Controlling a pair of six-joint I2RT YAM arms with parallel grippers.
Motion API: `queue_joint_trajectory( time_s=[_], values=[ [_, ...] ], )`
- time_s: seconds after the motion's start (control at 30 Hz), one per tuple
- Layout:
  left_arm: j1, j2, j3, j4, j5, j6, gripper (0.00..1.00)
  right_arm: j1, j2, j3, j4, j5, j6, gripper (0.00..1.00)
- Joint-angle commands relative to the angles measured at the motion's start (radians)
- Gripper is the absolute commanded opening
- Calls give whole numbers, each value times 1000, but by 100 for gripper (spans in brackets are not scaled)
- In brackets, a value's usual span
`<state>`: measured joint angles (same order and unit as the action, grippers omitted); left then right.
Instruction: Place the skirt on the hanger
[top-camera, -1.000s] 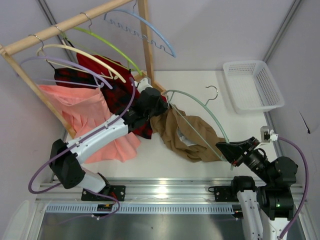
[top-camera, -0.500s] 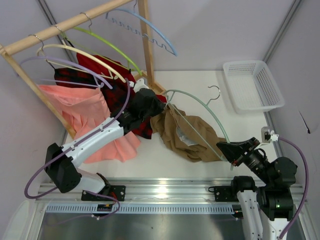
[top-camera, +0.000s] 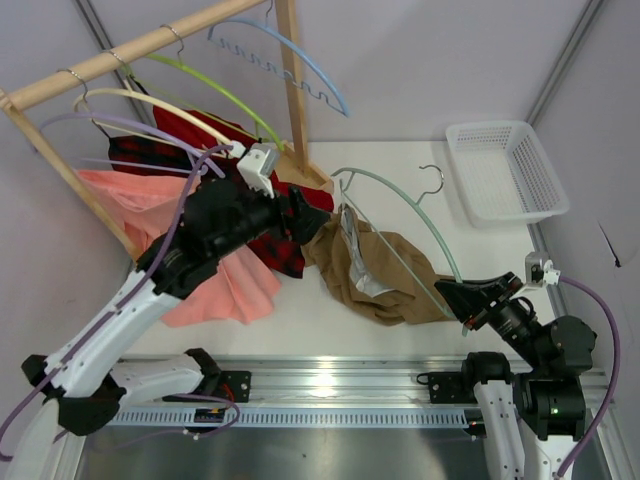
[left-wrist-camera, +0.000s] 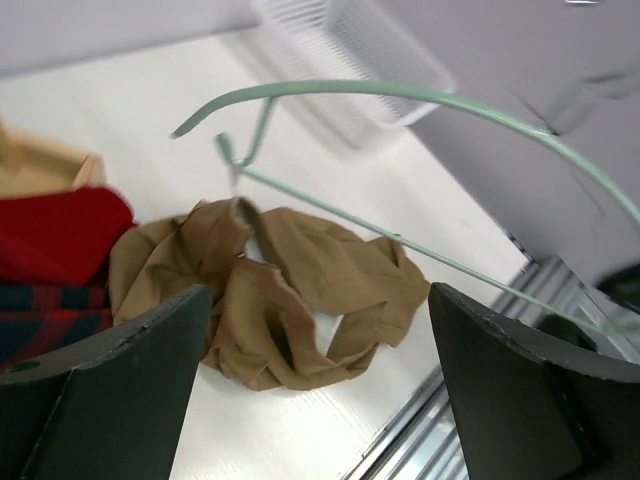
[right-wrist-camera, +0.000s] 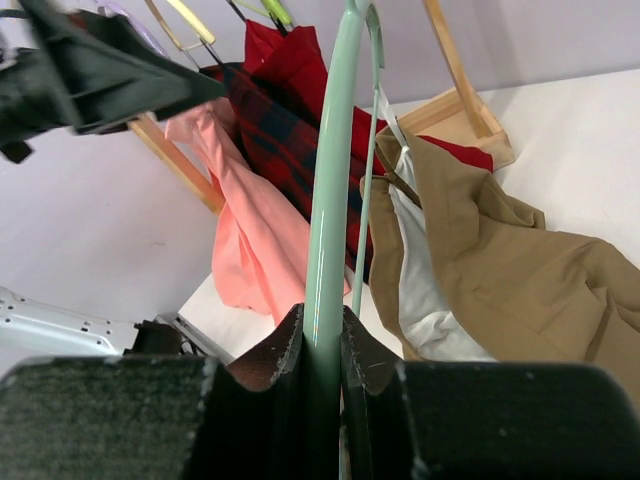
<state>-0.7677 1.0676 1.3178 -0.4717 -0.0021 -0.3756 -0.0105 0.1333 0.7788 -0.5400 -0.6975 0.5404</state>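
Left claw (top-camera: 305, 215) wide open, empty; crumpled tan-brown fabric skirt (top-camera: 385, 270) just right of it mid-frame, draped on sage-green plastic hanger (right-wrist-camera: 325, 200) the right claw (right-wrist-camera: 322, 340) pinches.

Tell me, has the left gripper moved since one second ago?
Yes. The left gripper has opened and lifted off the skirt; in the top view its wrist has shifted left, away from the wooden rack post.

Robot lab: white table (top-camera: 330, 312), grey partition walls (top-camera: 450, 50).
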Motion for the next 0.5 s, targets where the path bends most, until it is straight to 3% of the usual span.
queue_joint_trajectory(
  time_s=[0.0, 0.13, 0.27, 0.47],
  values=[
    [-71, -14, 43, -18, 140, 164, 95, -5, 0, 8, 143, -11, -22, 0],
    [-183, 40, 49, 40, 70, 245, 95, -8, -3, 8, 138, -28, -30, 0],
    [-220, 83, 38, 166, 48, 293, 95, -13, 0, 14, 132, -51, -39, 0],
    [-248, 109, 63, 226, -4, 645, 96, -17, 6, 50, 57, -63, -88, 0]
  ],
)
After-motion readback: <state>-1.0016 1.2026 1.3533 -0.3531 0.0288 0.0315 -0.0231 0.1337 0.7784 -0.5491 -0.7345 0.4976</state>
